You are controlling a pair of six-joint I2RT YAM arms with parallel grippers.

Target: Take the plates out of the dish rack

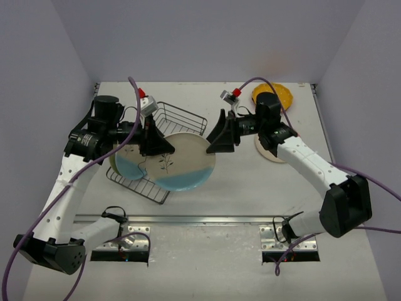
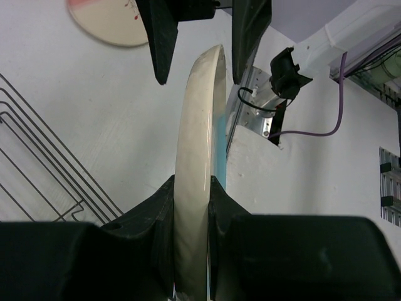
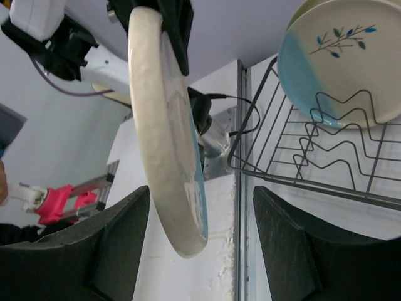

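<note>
Two plates (image 1: 274,95) (image 2: 109,22) are unloaded, a third plate (image 1: 188,164) is clamped by the left gripper (image 1: 155,144) inside the open right gripper (image 1: 216,139), two more plates are left in the rack (image 1: 185,117).

Your left claw (image 1: 160,145) grips the cream-and-blue plate (image 1: 185,164) above the wire dish rack (image 1: 182,118), while your right claw (image 1: 214,141) sits at its opposite rim; an orange-yellow plate (image 1: 274,95) lies on the bench (image 1: 238,188) beyond.

Robot lab cell; plain walls (image 1: 207,37) (three sides); white table (image 1: 250,188); metal rail (image 1: 200,219).
</note>
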